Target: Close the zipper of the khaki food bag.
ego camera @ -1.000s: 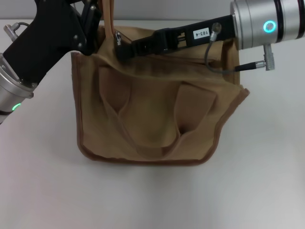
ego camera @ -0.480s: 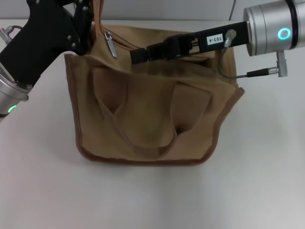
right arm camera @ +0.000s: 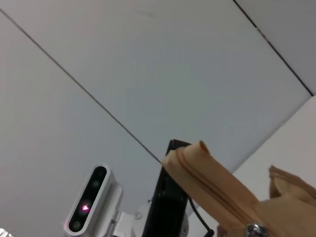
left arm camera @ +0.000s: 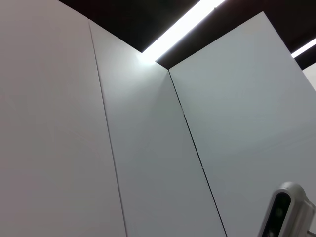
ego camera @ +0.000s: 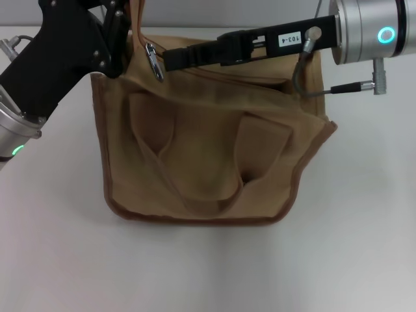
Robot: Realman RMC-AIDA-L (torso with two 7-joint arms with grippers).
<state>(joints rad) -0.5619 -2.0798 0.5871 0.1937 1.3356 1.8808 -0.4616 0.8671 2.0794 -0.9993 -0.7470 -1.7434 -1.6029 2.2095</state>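
1 bag (ego camera: pixel 208 162), 1 zip (ego camera: pixel 153 62), 2 tools (ego camera: pixel 170 60) (ego camera: pixel 116 29)

The table (ego camera: pixel 364 247) lies open in front of the khaki food bag (ego camera: pixel 208 162) and to both its sides, giving a gripper free passage there. Along the bag's top edge room is tight: the left gripper (ego camera: pixel 123 39) crowds the left corner by the zipper (ego camera: pixel 154 62) pull, and the right gripper (ego camera: pixel 170 60) with its long black body lies across the top from the right.
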